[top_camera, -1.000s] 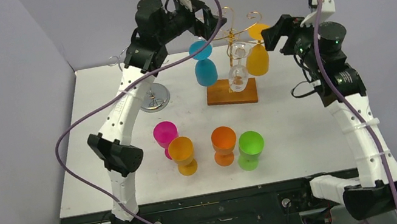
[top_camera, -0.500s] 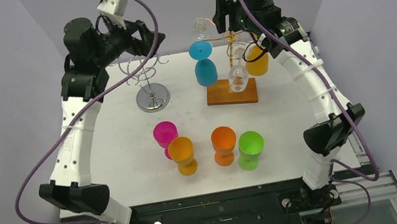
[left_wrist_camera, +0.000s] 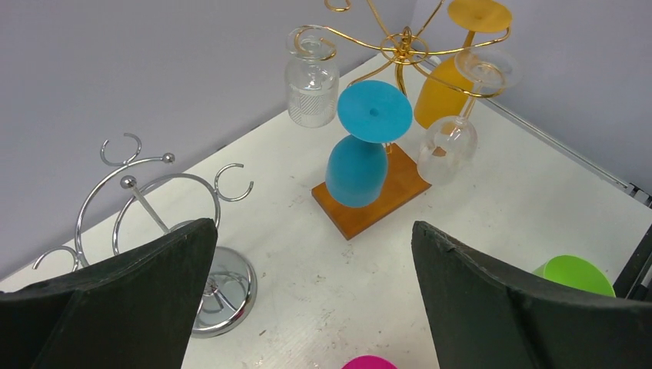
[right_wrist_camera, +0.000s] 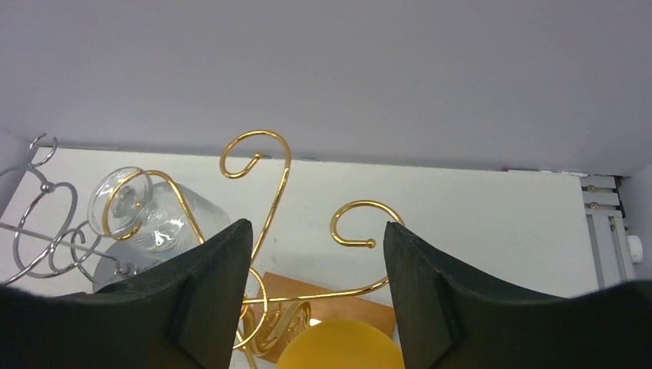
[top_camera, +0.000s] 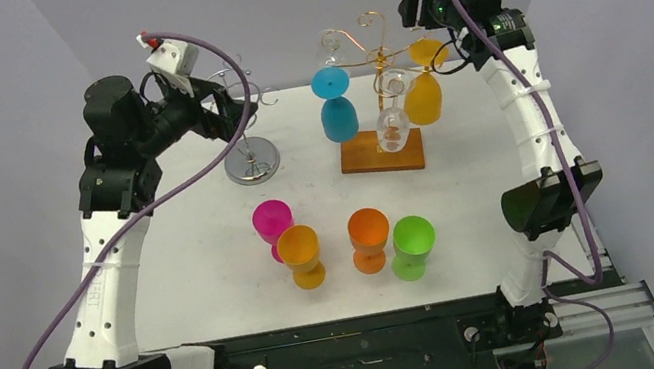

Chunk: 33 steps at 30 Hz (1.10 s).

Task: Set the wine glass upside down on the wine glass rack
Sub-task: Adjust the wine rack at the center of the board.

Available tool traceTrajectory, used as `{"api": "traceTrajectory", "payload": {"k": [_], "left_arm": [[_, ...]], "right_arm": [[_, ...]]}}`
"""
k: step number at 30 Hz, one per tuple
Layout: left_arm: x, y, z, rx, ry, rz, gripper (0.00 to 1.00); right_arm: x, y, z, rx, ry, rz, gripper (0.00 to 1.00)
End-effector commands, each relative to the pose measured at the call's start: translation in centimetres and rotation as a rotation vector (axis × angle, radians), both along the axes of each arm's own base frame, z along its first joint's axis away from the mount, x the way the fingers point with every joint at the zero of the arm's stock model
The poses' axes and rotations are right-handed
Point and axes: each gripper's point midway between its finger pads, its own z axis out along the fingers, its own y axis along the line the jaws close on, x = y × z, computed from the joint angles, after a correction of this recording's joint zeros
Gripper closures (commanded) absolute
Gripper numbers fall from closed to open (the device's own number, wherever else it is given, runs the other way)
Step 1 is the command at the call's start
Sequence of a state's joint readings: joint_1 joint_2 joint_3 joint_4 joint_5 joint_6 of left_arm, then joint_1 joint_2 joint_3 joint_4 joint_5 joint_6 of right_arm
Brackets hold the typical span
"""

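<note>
A gold wine glass rack (top_camera: 378,54) on a wooden base stands at the back of the table. A yellow wine glass (top_camera: 424,96), a blue one (top_camera: 337,117) and a clear one (top_camera: 391,124) hang from it upside down. My right gripper (top_camera: 416,6) hovers just above the yellow glass's foot (right_wrist_camera: 342,346), its jaws apart over it; I cannot tell whether they touch it. A gold hook (right_wrist_camera: 357,227) shows in the gap of the right gripper (right_wrist_camera: 317,224). My left gripper (top_camera: 229,110) is wide open and holds nothing, high up in front of the silver rack (top_camera: 251,160).
Magenta (top_camera: 272,223), amber (top_camera: 301,255), orange (top_camera: 369,238) and green (top_camera: 413,245) cups stand upright near the table's front. A second clear glass (left_wrist_camera: 311,77) hangs at the gold rack's back left. Grey walls close in the back and sides.
The left arm has swung left, away from the gold rack to in front of the silver rack. The right arm has moved back and slightly left, and its jaws have narrowed over the yellow glass's foot.
</note>
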State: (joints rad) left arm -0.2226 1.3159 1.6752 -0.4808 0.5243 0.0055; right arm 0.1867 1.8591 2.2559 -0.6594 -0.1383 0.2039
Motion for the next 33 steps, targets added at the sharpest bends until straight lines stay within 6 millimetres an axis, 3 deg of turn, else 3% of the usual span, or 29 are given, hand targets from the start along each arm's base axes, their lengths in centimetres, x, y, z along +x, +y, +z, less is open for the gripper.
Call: {"api": "traceTrajectory", "payload": {"k": [1, 8, 13, 20, 23, 29, 33], "left_arm": [[-1.2, 0.1, 0.5, 0.011, -0.03, -0.028, 0.04], [-1.2, 0.0, 0.1, 0.012, -0.02, -0.033, 0.03], [-1.2, 0.1, 0.1, 0.015, -0.026, -0.032, 0.03], [-1.0, -0.1, 0.1, 0.001, -0.021, -0.035, 0.02], [-0.8, -0.3, -0.1, -0.004, -0.011, -0.036, 0.02], [-0.7, -0.2, -0.2, -0.005, -0.009, -0.031, 0.02], [-0.9, -0.2, -0.3, -0.003, -0.01, -0.031, 0.02]], "right_arm": [[1.1, -0.3, 1.7, 0.095, -0.046, 0.008, 0.41], [3.3, -1.6, -1.2, 0.307, 0.028, 0.052, 0.5], [4.3, -2.5, -1.6, 0.362, 0.025, 0.06, 0.52], [4.5, -3.2, -2.4, 0.358, 0.031, 0.048, 0.51], [4.5, -2.5, -3.4, 0.394, 0.059, 0.076, 0.58], [4.1, -3.6, -5.1, 0.432, 0.089, 0.068, 0.71], [3.5, -3.7, -4.7, 0.453, 0.075, 0.068, 0.74]]}}
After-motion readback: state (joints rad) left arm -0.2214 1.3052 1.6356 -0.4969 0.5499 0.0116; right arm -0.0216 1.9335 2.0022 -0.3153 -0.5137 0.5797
